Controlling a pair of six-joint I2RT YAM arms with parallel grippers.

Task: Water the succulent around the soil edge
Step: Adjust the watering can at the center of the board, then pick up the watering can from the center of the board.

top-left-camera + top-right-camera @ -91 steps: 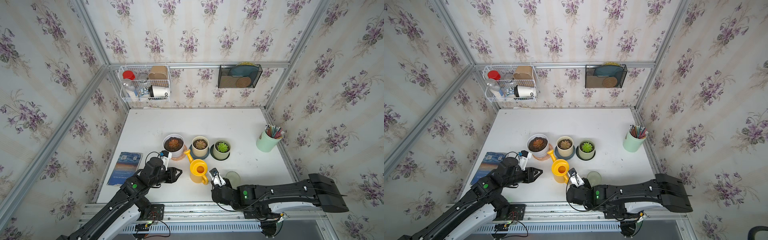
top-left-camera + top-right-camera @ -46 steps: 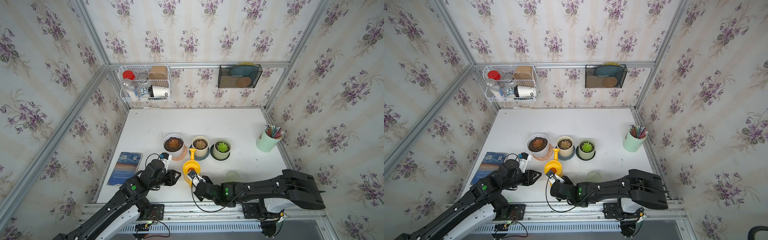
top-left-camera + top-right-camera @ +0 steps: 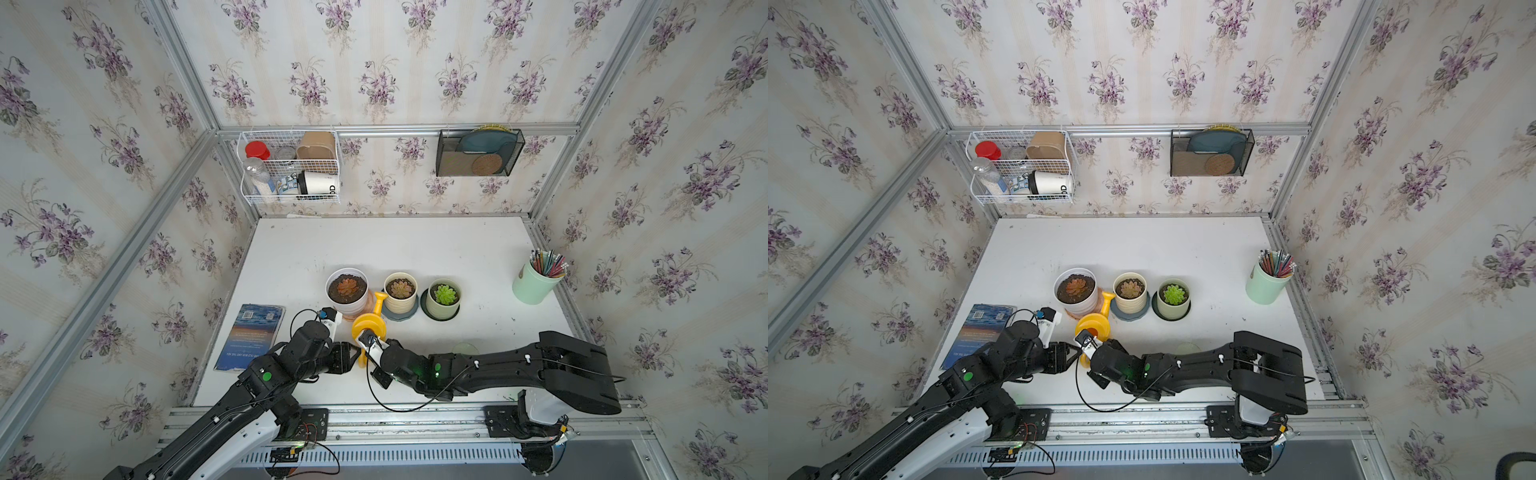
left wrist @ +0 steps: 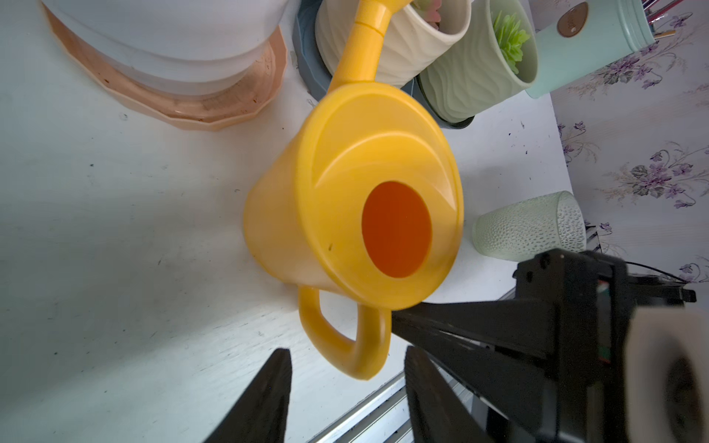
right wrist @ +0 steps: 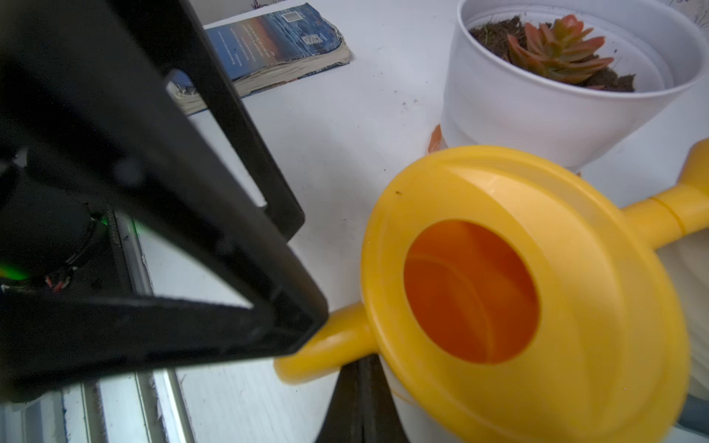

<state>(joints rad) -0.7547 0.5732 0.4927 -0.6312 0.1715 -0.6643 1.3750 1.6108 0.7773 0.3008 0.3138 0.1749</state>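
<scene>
Two end effectors meet at the handle (image 4: 356, 364) of the yellow watering can (image 3: 369, 327), upright on the counter (image 3: 395, 249) before three potted succulents (image 3: 400, 289). The left end effector (image 4: 347, 351) is parted, straddling the handle; its arm reaches low from front-left. The right end effector (image 4: 398, 321), closed, touches the handle, arm stretched leftward.

Far worktop (image 3: 386, 245): lying open to the back wall.
Pot row: white pot (image 3: 348, 307), cream pot (image 3: 399, 305) and green pot (image 3: 441, 309) standing close; watering can (image 3: 369, 326) spout plugging the first gap.
Can handle (image 4: 333, 351): left gripper (image 4: 347, 354) and right gripper (image 4: 398, 321) crowding it from both sides.
Near edge: book (image 3: 253, 336) and glass (image 3: 465, 348) flanking the arms.
</scene>
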